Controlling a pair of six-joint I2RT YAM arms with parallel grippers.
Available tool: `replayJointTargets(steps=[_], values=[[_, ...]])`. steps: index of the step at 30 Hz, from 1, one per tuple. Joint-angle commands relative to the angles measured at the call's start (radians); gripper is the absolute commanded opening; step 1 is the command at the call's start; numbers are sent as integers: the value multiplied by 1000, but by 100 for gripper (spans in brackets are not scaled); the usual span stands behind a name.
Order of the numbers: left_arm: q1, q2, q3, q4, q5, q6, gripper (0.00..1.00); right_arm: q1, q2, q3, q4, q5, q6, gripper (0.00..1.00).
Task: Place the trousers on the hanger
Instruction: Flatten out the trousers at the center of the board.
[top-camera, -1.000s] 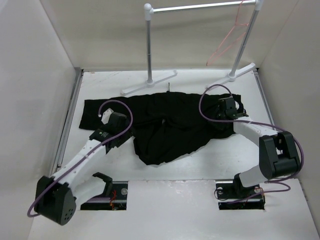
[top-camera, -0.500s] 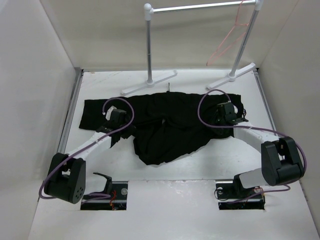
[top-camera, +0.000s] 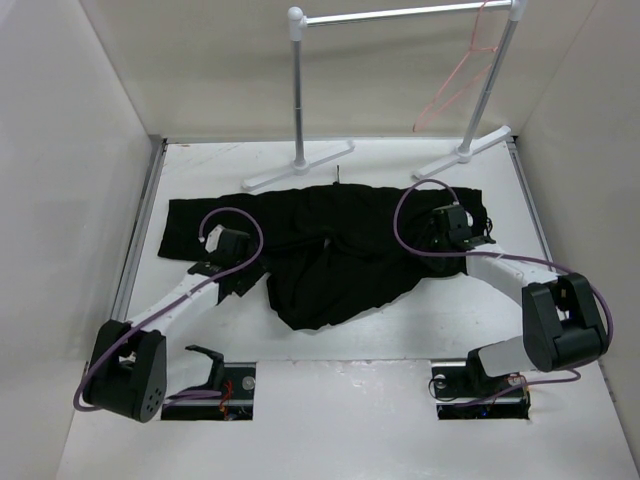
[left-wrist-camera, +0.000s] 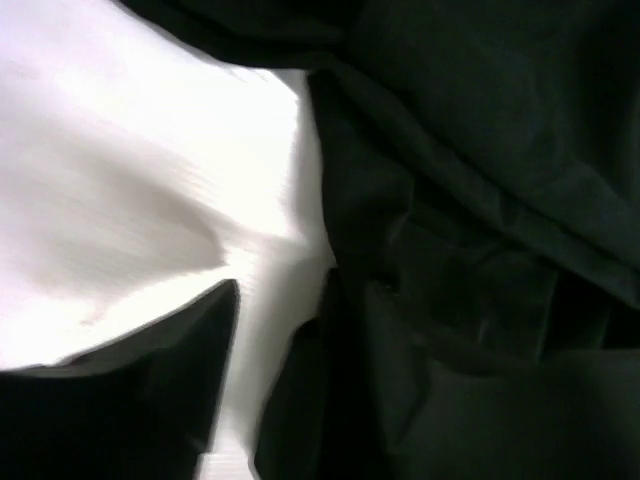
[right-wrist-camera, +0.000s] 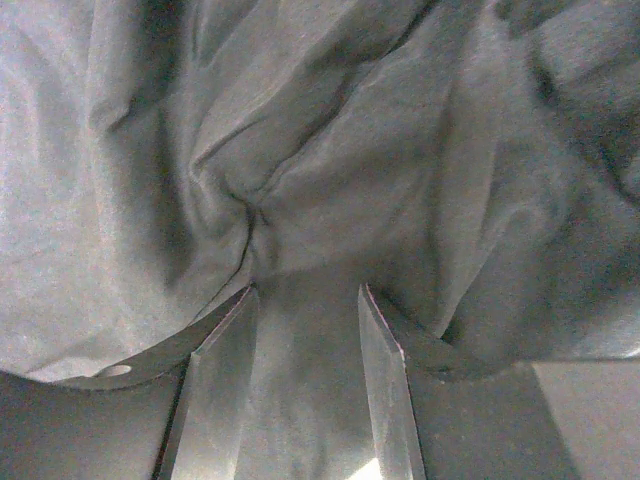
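Against the frame one second back: my left arm has swung at the shoulder, and the left jaws sit slightly lower, hardly moved sideways. They are now at the near left edge of the trousers (top-camera: 340, 250). My right arm has folded in, and the right jaws have shifted a little toward the near side, over the right-hand part of the garment. The cloth itself lies as it did.

Trousers: spread flat and rumpled across the middle of the bench (top-camera: 400, 330). One leg runs out to the left, and a bunched fold points toward the arm bases.

Hanger (top-camera: 455, 85): hooked on the right end of the rack (top-camera: 298, 90) crossbar at the far side, well apart from the trousers and from both arms.

Left jaws: the wrist view is blurred and dark. It shows bare bench on the left and black fabric on the right. They are about half open, but I cannot tell whether they hold anything.

Right jaws: the fingers (right-wrist-camera: 215, 390) stand parted, pointing down onto creased fabric. Cloth shows in the gap between them, and they are not closed on it.
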Motion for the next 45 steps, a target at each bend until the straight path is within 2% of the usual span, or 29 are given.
replayJointTargets(steps=[1,3,5,7,10,12,17,25,26,27,30,31,34,35,38,41,43,45], values=[[-37,16,58,75,-26,-6,61,15,-4,24,37,-16,-20,50],[-60,40,60,101,-24,-11,64,15,-14,9,38,-18,-23,50],[-74,79,60,123,-24,-18,62,15,-27,-4,39,-18,-23,50],[-78,125,58,155,-23,-29,51,15,-38,-14,39,-22,-23,50],[-66,166,60,181,-23,-37,24,16,-51,-28,43,-22,-20,50],[-54,165,66,169,-27,-38,11,16,-56,-31,45,-22,-20,50],[-13,19,67,53,-81,-27,0,16,-59,-44,60,-22,-16,50],[-48,-364,173,-487,-257,-21,0,9,-67,-63,94,-51,-13,50],[-54,-396,182,-541,-276,-29,2,9,-70,-63,97,-57,-13,50],[-55,-415,182,-564,-280,-34,8,7,-70,-63,101,-64,-13,50],[-48,-397,158,-487,-236,-34,30,15,-59,-54,101,-79,-13,50],[-46,-356,155,-412,-189,-32,40,16,-54,-53,101,-82,-13,50],[-58,-219,156,-202,-94,-24,56,16,-48,-53,100,-85,-14,50],[-63,-179,161,-161,-78,-20,57,16,-48,-54,100,-85,-16,50],[-80,5,201,-75,-35,3,57,16,-57,-62,98,-85,-16,50],[-104,152,241,-60,-18,19,52,16,-76,-70,94,-85,-16,50],[-114,218,259,-60,-21,22,44,13,-85,-71,92,-85,-16,50],[-115,258,270,-52,-27,19,27,12,-94,-70,91,-85,-16,50]])
